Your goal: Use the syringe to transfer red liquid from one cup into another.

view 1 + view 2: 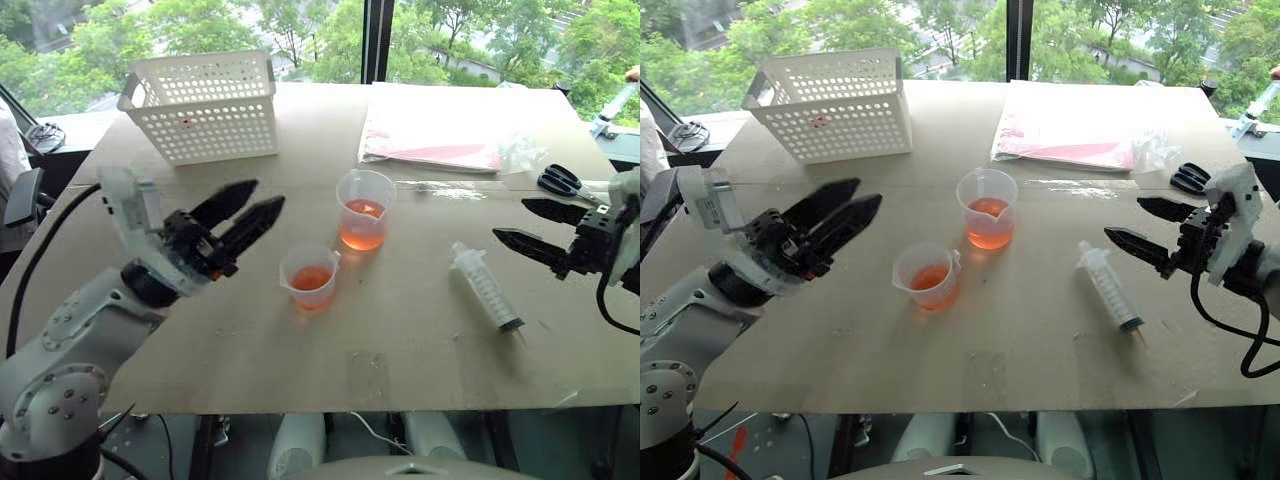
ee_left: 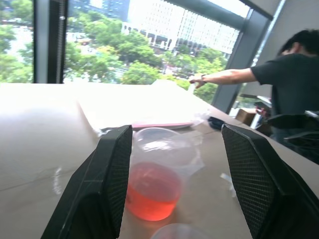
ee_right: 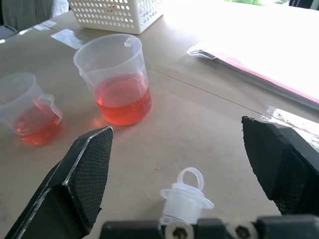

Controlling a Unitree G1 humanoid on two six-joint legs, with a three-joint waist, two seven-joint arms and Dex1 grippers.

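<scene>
1. Your right tool [image 1: 540, 228] hangs above the tabletop [image 1: 250, 350] with its two black fingers spread wide and nothing between them. It sits beside the syringe [image 1: 486, 287], apart from it and not touching.
2. Your left tool [image 1: 245, 215] is raised over the left side of the tabletop, fingers parted and empty, pointing toward the cups.
3. The syringe lies flat on the tabletop to the right of both cups, slanted, its plunger end toward the far side and its tip toward the near edge. No red is visible in the barrel.
4. The taller beaker [image 1: 364, 208] stands upright near the centre, holding red liquid [image 1: 362, 226] in its lower part. The shorter beaker [image 1: 310, 276] stands just in front of it and to its left, close but apart, also with red liquid in the bottom.
5. A white perforated basket [image 1: 203, 105], a pink folder in a clear sleeve [image 1: 435, 140] and black scissors [image 1: 565, 182] sit at the far side, well clear of the work.
6. Judgement: both cups hold liquid and the syringe is out of hand, so you are either between draws or at the finish; the pictures do not settle which.
7. If another draw is due, bring the right tool down across the barrel, close on it, lift it and turn the tip downward over the taller beaker. Mind the barrel; it looks likely to roll when nudged.
</scene>
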